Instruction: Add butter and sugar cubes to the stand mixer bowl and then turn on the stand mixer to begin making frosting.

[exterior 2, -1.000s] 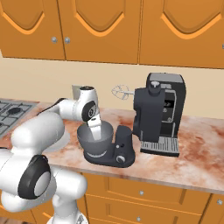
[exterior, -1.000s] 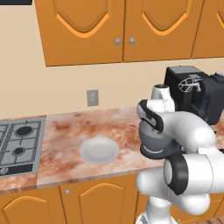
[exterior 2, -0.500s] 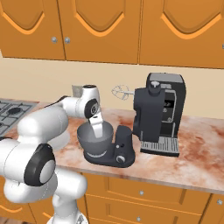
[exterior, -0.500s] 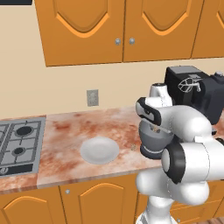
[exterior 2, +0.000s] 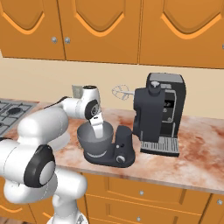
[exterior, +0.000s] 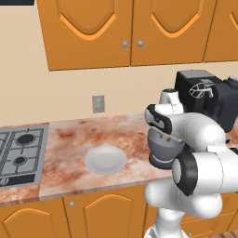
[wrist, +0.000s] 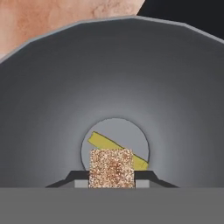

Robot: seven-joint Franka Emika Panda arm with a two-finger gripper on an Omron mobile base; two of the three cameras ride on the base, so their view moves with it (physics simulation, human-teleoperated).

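In the hand view I look straight down into the stand mixer bowl [wrist: 112, 78], a deep grey metal one. The butter [wrist: 103, 141], a thin yellow stick, lies on its flat bottom. My gripper [wrist: 111, 178] is shut on a speckled beige sugar cube [wrist: 111, 168], held above the butter. From the right base view the gripper [exterior 2: 97, 127] hangs over the bowl [exterior 2: 89, 142], which sits on the dark stand mixer [exterior 2: 119, 151]. A second tiny sugar cube [exterior: 141, 157] lies on the counter left of the bowl [exterior: 160, 149].
A flat white plate [exterior: 106, 159] rests on the marbled counter left of the mixer. The boxy black coffee machine [exterior 2: 159, 113] stands right behind the mixer. A stove [exterior: 18, 148] takes up the counter's left end. Wooden cabinets hang above.
The arm has barely moved and the hand is still over the bowl, with the cube held throughout.
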